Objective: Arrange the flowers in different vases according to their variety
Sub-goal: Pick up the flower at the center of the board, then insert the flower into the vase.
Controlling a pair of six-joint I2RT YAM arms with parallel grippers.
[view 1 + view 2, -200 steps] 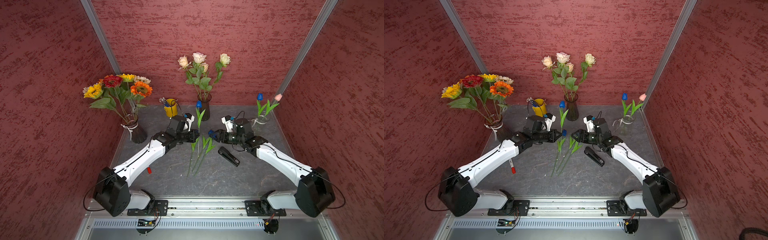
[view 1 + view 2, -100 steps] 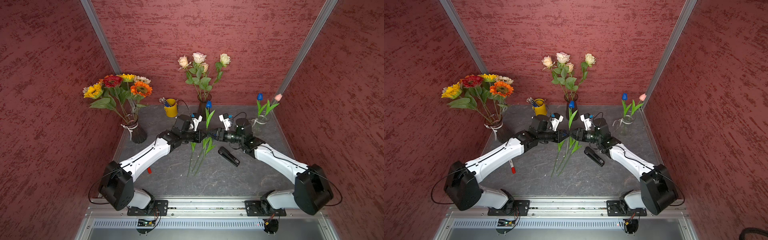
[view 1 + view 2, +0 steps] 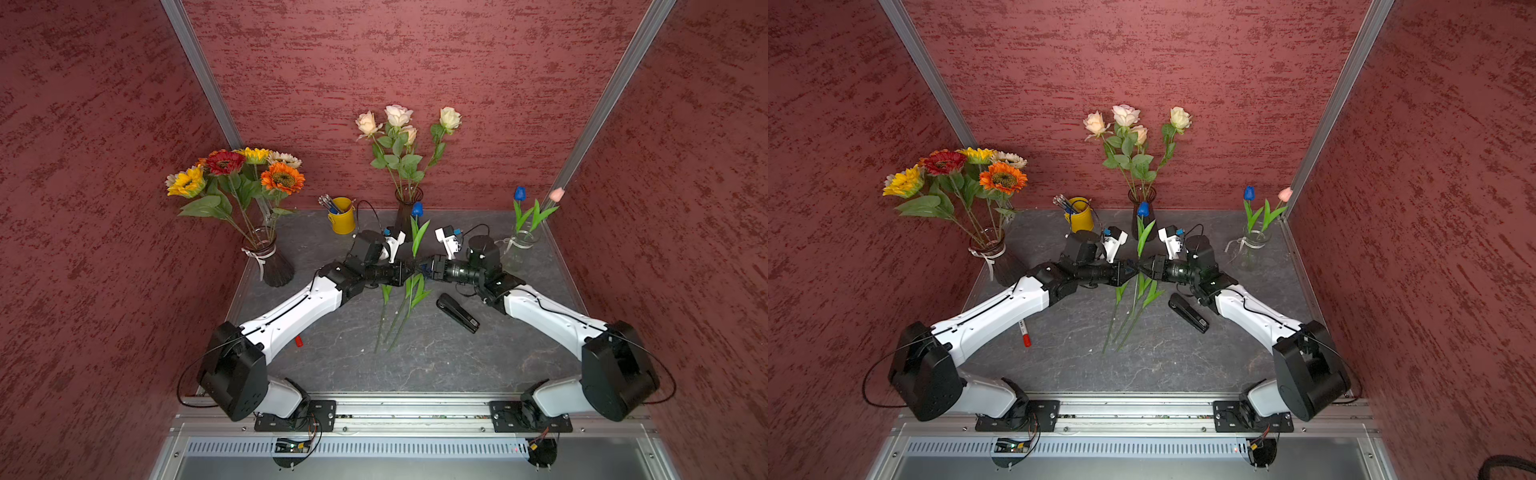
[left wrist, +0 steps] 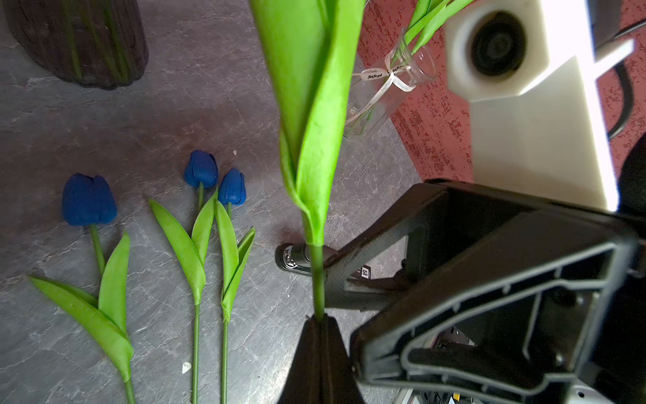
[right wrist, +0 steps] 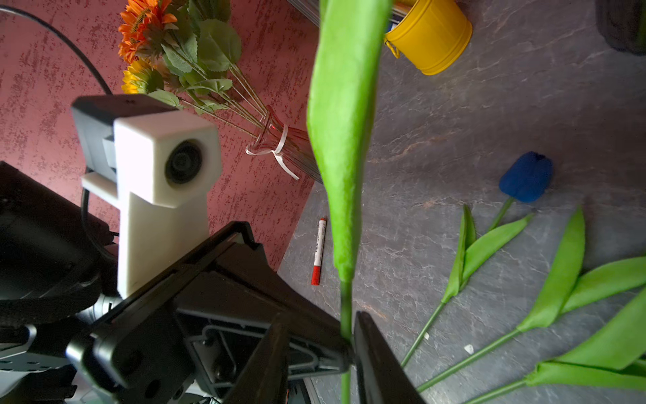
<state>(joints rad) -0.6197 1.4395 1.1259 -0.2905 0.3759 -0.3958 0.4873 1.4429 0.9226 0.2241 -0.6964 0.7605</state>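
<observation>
- At the middle of the tabletop [image 3: 457,365], my left fingers [image 4: 320,349] are pinched tight on the stem of a blue tulip [image 3: 417,209], which stands upright in front of the dark rose vase [image 3: 403,216].
- My right fingers [image 5: 377,360] straddle the same stem from the opposite side, partly open: one finger is just beside it, and a clear gap shows at the other.
- Both wrist views cut off its bloom; only leaf and stem show.
- Three more blue tulips [image 4: 201,169] lie flat on the tabletop beneath; in both top views my wrists hide their blooms.
- The small clear vase [image 3: 519,245], near the right wall, holds one blue and one pink tulip.
- The sunflower vase [image 3: 272,266] stands far left.
</observation>
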